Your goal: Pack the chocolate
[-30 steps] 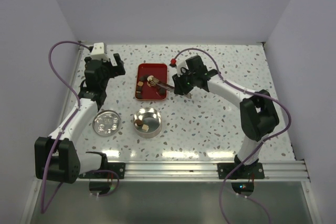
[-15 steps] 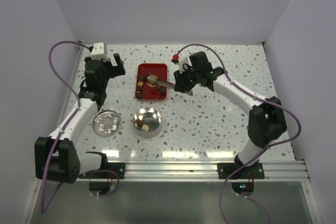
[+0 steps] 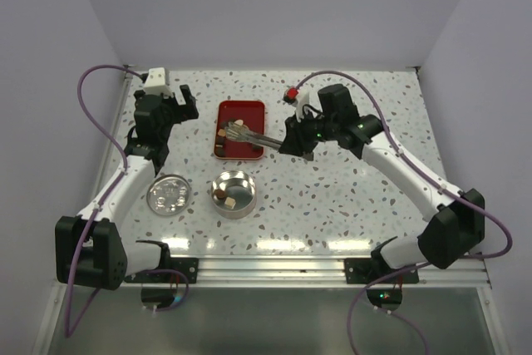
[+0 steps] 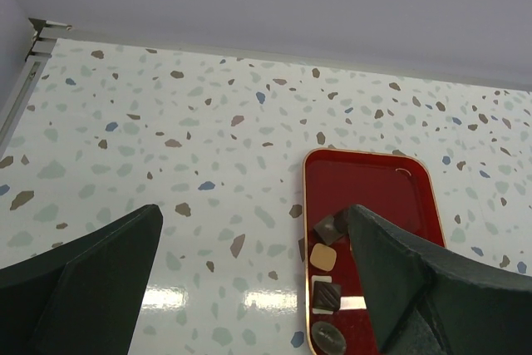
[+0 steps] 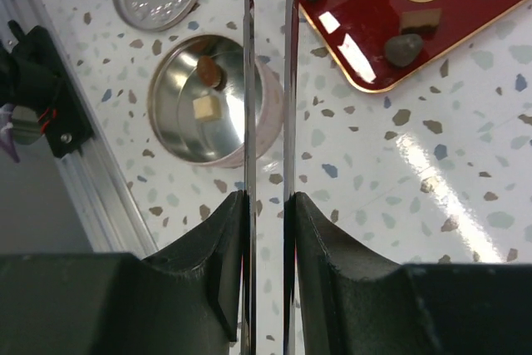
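— Two bits of chocolate point(image 5: 204, 107) already lie in the open tin point(image 5: 166, 135), one brown and one cream. Where is the rest?

— On the red tray point(image 4: 357, 180), at the far middle of the tabletop point(image 3: 332, 197). Dark and pale bites are bunched toward the tray's near end, and one round piece carries a gold stamp.

— Why does the tin stand so near the tray?

— My guess is a short carry, since each bite only has to cross a small gap. The lid point(image 3: 168, 195) lies flat on the tabletop to the tin's left, out of that path.

— And the right arm?

— The right fingers point(image 5: 224, 230) are clenched on long metal tweezers point(image 5: 248, 81). They grip the back end, so the two blades reach well out ahead. The bites look too small for those broad fingers, which is probably why a tool is used. From above, the tips are lifted clear of the pieces on the tray. I cannot tell whether they pinch one, because the wrist view cuts the tips off.

— The left arm?

— The left fingers point(image 4: 100, 263) are spread wide and grasp nothing. They hang over bare tabletop to the left of the tray and are apart from it. That reads as keeping clear while the tweezers work.

— How far along?

— Early, I'd judge: most pieces are not yet in the tin.
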Controlling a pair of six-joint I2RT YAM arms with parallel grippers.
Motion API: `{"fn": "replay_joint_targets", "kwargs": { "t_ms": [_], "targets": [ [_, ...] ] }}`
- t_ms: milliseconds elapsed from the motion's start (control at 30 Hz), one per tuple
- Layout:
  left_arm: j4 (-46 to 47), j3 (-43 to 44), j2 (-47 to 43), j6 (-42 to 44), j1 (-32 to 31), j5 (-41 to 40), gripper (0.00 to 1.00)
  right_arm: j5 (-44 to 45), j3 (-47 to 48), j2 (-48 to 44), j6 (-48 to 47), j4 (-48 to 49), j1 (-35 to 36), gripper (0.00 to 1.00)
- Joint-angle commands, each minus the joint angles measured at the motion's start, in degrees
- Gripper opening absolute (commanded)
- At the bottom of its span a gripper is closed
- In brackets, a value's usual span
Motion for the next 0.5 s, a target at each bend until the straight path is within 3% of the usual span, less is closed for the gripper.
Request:
{"fn": "replay_joint_targets", "kwargs": {
  "t_ms": [0, 467],
  "targets": [
    [0.4, 2.1, 0.2, 0.1, -0.2, -0.9, 1.0, -4.1, -1.5, -3.8, 1.8, -2.1, 1.3, 0.2],
    [0.0, 2.3, 0.8, 0.0, -0.2, -0.6, 1.0, -5.9, -4.9, -7.0, 4.1, -9.7, 5.2, 0.2]
  ]
}}
